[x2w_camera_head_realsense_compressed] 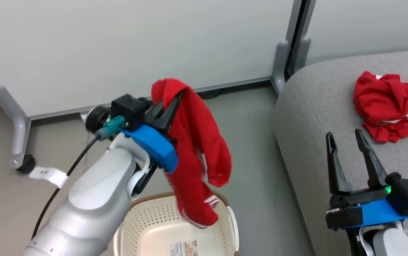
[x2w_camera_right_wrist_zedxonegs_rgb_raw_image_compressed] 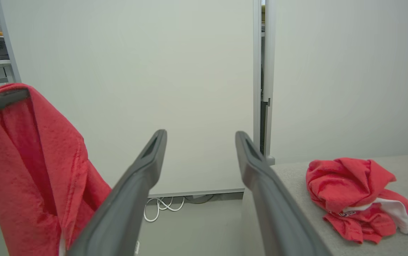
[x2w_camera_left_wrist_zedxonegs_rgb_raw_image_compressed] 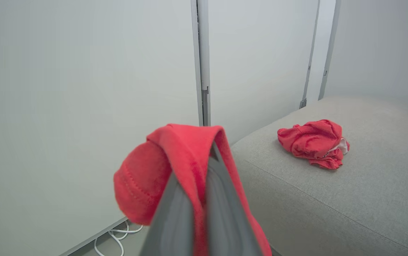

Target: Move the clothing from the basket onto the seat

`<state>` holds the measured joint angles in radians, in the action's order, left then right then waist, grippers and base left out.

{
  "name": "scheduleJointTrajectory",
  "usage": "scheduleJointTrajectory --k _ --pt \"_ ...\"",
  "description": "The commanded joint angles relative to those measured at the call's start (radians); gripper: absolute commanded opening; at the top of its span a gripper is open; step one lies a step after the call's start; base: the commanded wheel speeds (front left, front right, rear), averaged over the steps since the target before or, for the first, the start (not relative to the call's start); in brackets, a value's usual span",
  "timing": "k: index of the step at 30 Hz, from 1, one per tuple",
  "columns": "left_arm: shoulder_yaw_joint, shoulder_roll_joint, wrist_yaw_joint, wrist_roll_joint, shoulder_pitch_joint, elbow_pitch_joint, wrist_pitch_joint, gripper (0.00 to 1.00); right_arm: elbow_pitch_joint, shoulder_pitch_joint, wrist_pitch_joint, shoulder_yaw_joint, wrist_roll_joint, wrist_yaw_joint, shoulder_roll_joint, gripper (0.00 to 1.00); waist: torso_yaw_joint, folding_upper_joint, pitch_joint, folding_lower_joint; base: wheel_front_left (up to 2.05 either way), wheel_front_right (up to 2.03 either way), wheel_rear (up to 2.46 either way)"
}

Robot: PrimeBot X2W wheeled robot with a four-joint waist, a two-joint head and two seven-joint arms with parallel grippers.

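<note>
My left gripper (x2w_camera_head_realsense_compressed: 175, 99) is shut on a red garment (x2w_camera_head_realsense_compressed: 196, 153) that hangs from its fingertips above the cream basket (x2w_camera_head_realsense_compressed: 147, 227), its lower end dangling just over the rim. In the left wrist view the same garment (x2w_camera_left_wrist_zedxonegs_rgb_raw_image_compressed: 175, 163) drapes over the closed fingers (x2w_camera_left_wrist_zedxonegs_rgb_raw_image_compressed: 221, 213). A second red garment (x2w_camera_head_realsense_compressed: 390, 105) with white panels lies crumpled on the grey seat (x2w_camera_head_realsense_compressed: 314, 117), and it is also on the seat (x2w_camera_left_wrist_zedxonegs_rgb_raw_image_compressed: 349, 192) as a red garment (x2w_camera_left_wrist_zedxonegs_rgb_raw_image_compressed: 312, 142) in the left wrist view. My right gripper (x2w_camera_head_realsense_compressed: 346, 137) stands open over the seat's front, left of that garment (x2w_camera_right_wrist_zedxonegs_rgb_raw_image_compressed: 360, 195).
Pale partition panels (x2w_camera_head_realsense_compressed: 136, 46) on wheeled grey feet (x2w_camera_head_realsense_compressed: 20, 161) stand behind the basket. White cables (x2w_camera_right_wrist_zedxonegs_rgb_raw_image_compressed: 163, 206) lie on the floor at the panel's base. A grey floor strip (x2w_camera_head_realsense_compressed: 253, 142) separates the basket from the seat. A label (x2w_camera_head_realsense_compressed: 184, 248) lies in the basket's base.
</note>
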<state>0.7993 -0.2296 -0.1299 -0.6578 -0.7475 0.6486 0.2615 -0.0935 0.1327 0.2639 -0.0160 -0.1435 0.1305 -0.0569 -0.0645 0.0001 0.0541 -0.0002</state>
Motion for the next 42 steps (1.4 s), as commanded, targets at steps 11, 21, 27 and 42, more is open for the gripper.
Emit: scheduleJointTrajectory --k 11,21,27,42 --pt "0.022 0.050 0.000 0.029 -0.115 -0.089 0.002 0.00 -0.003 -0.048 0.001 0.007 -0.007 0.000 0.006 1.00 0.034 -0.0001 -0.048 0.0002 0.00 0.00 0.00" --pt "0.031 0.065 0.007 0.024 -0.127 -0.095 0.000 0.00 0.010 -0.038 0.001 0.040 0.000 0.000 0.007 1.00 0.041 -0.0001 -0.047 0.0002 0.00 0.00 0.00" --pt "0.029 0.067 0.017 0.025 -0.128 -0.101 0.002 0.00 0.030 -0.006 0.001 0.138 -0.004 0.000 0.007 1.00 0.046 -0.0001 -0.032 0.0002 0.00 0.00 0.00" --pt "0.042 0.103 0.016 0.047 -0.171 -0.114 0.004 0.00 -0.145 0.261 0.001 0.411 0.012 0.000 0.005 1.00 0.089 -0.0001 0.041 0.0002 0.00 0.00 0.00"
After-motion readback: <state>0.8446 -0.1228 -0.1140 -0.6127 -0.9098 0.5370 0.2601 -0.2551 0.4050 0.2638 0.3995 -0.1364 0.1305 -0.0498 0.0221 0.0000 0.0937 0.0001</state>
